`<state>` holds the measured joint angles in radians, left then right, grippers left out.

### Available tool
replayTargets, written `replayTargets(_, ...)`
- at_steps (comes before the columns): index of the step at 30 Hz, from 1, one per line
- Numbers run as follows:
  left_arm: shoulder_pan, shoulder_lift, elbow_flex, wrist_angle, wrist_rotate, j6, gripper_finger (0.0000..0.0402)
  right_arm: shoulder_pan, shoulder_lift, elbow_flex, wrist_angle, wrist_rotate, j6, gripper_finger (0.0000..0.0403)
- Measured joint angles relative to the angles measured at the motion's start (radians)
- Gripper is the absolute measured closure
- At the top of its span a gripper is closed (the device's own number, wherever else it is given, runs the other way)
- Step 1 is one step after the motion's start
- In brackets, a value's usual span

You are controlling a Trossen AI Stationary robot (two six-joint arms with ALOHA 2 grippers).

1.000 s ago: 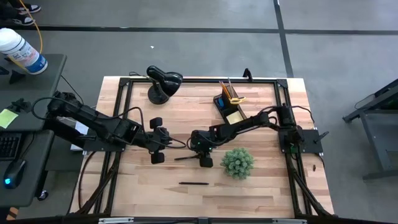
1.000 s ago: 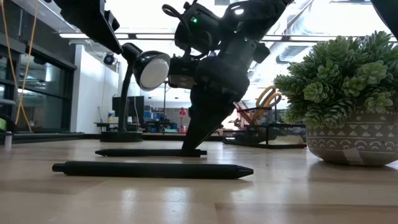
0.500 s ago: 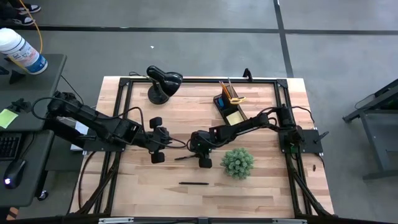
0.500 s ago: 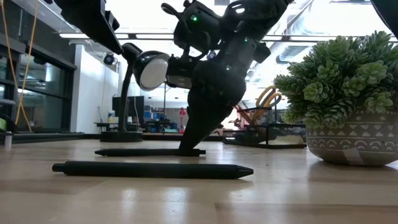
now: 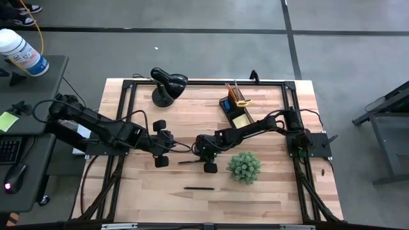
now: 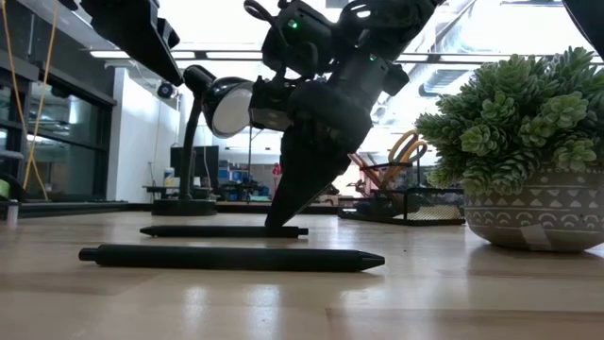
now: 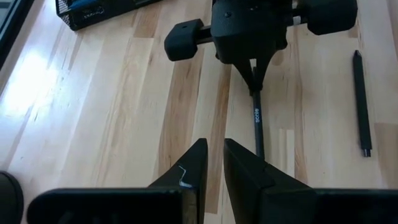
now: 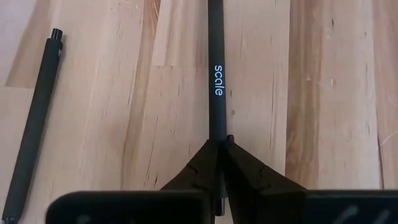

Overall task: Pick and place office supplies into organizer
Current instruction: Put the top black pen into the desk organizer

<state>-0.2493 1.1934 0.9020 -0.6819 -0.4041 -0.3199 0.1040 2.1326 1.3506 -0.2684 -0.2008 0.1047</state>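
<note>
A thin black pen (image 8: 216, 87) marked "scale" lies on the wooden table at mid-table, and my right gripper (image 8: 217, 144) is shut on it; the high view shows this gripper (image 5: 203, 160) left of the green plant. A second black pen (image 5: 199, 188) lies flat nearer the front edge. The black organizer (image 5: 235, 105) stands at the far right with yellow and orange items in it. My left gripper (image 7: 214, 152) hovers left of the held pen, its fingers a narrow gap apart with nothing between them. My right gripper pinches the pen's barrel (image 8: 217, 138) between its two fingertips, close to the end toward the table's right. The fingers (image 6: 283, 203) slant down from the right and lie along the pen. The pen lies flat on the table.
A potted green plant (image 5: 244, 167) stands just right of my right gripper. A black desk lamp (image 5: 166, 86) stands at the far left. Bare wood lies between the two pens and toward the table's left.
My right gripper has shut on the far pen without moving away; in the low view its fingers have drawn together into one narrow wedge. The pen stays flat on the table.
</note>
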Motion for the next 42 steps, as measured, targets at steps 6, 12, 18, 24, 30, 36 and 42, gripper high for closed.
replayTargets(6, 0.0, 0.0, 0.0, 0.0, -0.001, 0.0, 0.036, 0.0, 0.0, 0.0, -0.011, 0.001, -0.001, 0.0369)
replayTargets(12, 0.0, 0.0, 0.0, 0.0, -0.011, 0.0, 0.036, 0.0, 0.001, -0.009, -0.024, 0.002, -0.001, 0.0348)
replayTargets(18, 0.0, 0.0, 0.0, -0.001, -0.015, 0.0, 0.036, 0.001, 0.027, -0.01, -0.022, 0.0, 0.019, 0.0331)
replayTargets(24, 0.0, 0.0, 0.0, -0.001, -0.016, 0.0, 0.036, 0.001, 0.042, -0.009, -0.018, -0.012, 0.023, 0.0328)
replayTargets(30, 0.0, 0.0, 0.0, -0.001, -0.022, 0.0, 0.036, 0.001, 0.042, -0.009, -0.018, -0.025, -0.005, 0.0319)
replayTargets(36, 0.0, 0.0, 0.0, -0.001, -0.032, 0.0, 0.036, 0.006, 0.042, -0.009, -0.02, 0.009, -0.003, 0.0297)
replayTargets(42, 0.0, 0.0, 0.0, -0.001, -0.034, -0.002, 0.036, 0.05, 0.042, -0.008, -0.022, 0.162, -0.02, 0.0302)
